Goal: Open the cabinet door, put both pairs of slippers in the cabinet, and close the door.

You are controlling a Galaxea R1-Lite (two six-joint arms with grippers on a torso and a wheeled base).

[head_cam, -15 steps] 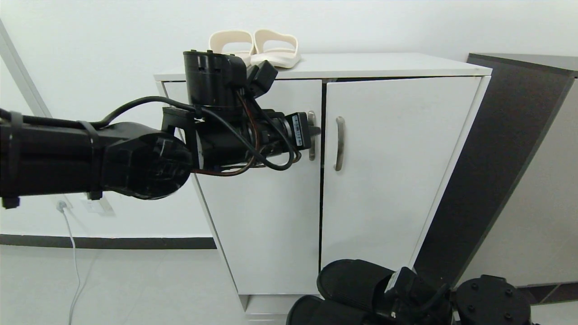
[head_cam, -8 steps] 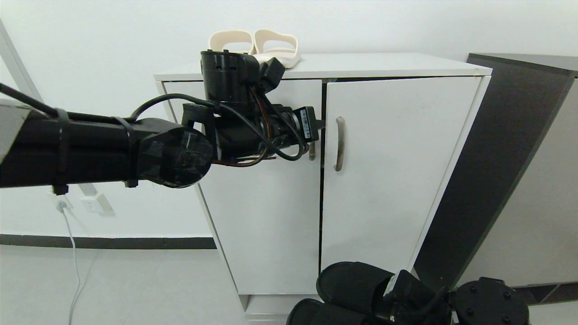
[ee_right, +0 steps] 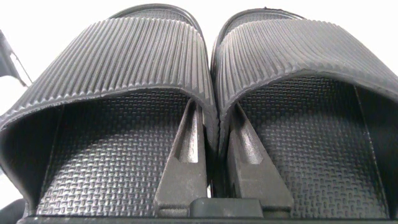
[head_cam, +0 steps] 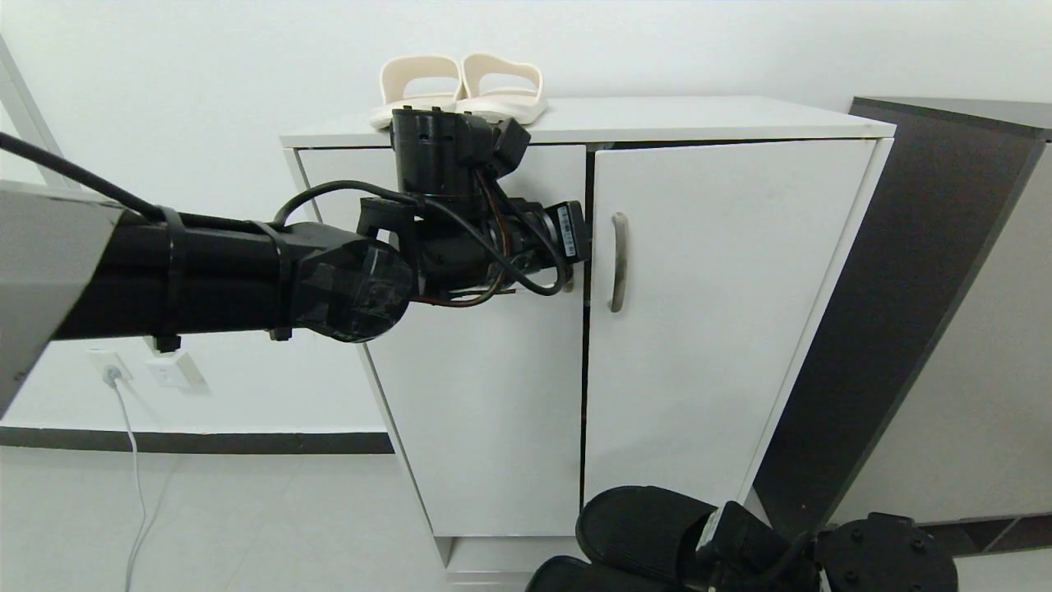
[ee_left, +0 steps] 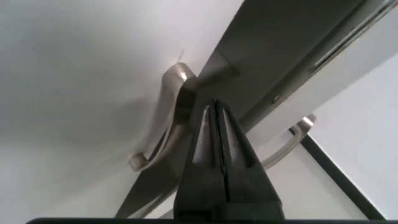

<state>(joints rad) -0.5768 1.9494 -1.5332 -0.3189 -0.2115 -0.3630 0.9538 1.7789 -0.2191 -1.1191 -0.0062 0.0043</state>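
Note:
The white cabinet (head_cam: 493, 395) stands with its left door closed and its right door slightly ajar. A pair of cream slippers (head_cam: 460, 86) rests on its top at the back left. My left gripper (head_cam: 578, 242) is at the left door's metal handle (ee_left: 177, 93), its fingers shut together with nothing between them, the tip (ee_left: 216, 109) beside the handle at the gap between the doors. The right door's handle (head_cam: 618, 261) is free. Low in front of the cabinet, my right gripper (ee_right: 214, 155) is shut on the adjoining inner edges of the black slippers (ee_right: 143, 93), which it holds side by side (head_cam: 641, 522).
A dark grey cabinet stands at the white cabinet's right side. A wall socket with a white cable (head_cam: 111, 374) sits low on the wall at the left. Open floor lies left of the cabinet.
My left arm has pushed forward and to the right, bringing its gripper over the left door's handle toward the door gap. The black slippers have dropped slightly.

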